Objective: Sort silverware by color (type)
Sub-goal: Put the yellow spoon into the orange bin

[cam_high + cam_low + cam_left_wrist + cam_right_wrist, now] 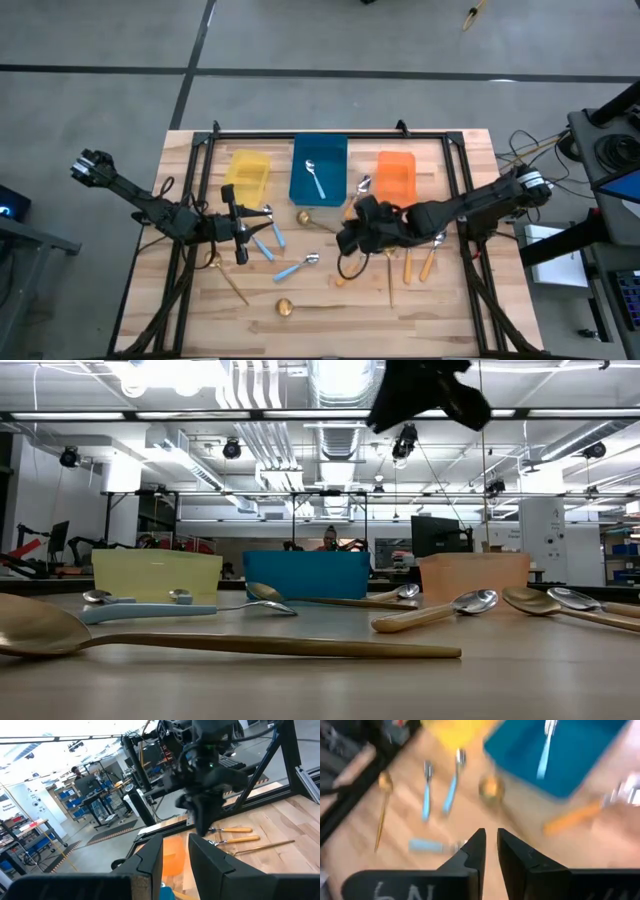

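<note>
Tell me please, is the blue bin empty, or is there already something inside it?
Not empty. The blue bin holds one spoon with a light-blue handle, seen from above.

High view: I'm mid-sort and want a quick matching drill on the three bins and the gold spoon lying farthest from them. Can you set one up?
Things:
1. yellow bin
2. blue bin
3. orange bin
4. gold spoon

Places:
A. middle of the row, with a blue-handled spoon inside
B. on the table, farthest from the bins
C. left end of the row
D. right end of the row

Pairs: 1-C, 2-A, 3-D, 4-B
</note>
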Robot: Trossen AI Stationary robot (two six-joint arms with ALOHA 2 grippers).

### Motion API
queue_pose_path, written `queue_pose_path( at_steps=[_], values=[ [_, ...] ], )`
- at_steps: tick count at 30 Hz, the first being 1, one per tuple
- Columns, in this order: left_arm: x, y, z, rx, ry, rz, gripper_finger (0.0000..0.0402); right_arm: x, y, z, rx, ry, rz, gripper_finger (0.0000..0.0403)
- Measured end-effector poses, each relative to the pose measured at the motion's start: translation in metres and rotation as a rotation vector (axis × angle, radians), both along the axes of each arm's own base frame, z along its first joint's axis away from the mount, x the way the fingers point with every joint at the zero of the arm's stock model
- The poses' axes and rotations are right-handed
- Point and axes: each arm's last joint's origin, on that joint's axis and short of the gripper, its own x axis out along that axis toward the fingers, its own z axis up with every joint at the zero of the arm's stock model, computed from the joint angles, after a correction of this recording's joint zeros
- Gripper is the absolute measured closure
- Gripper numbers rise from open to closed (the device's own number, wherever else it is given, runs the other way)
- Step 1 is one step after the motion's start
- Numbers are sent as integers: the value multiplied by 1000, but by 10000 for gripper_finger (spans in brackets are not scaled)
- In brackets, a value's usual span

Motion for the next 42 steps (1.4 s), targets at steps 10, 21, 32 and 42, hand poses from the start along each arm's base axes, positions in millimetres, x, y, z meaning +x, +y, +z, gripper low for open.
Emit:
queue_pose_path(
  at_steps=[10, 21, 32, 42],
  values=[
    [1, 0, -1, 2, 3, 0, 326, -17, 6, -25, 344, 329, 1, 376],
    [1, 0, -2, 6, 11, 18, 326, -44, 3, -47, 379, 729, -134, 376],
    [1, 0, -2, 7, 13, 19, 326, -69, -4, -82, 364, 911, -172, 376],
    [1, 0, -2, 8, 14, 20, 326, -90, -13, -117, 426, 891, -148, 376]
  ],
)
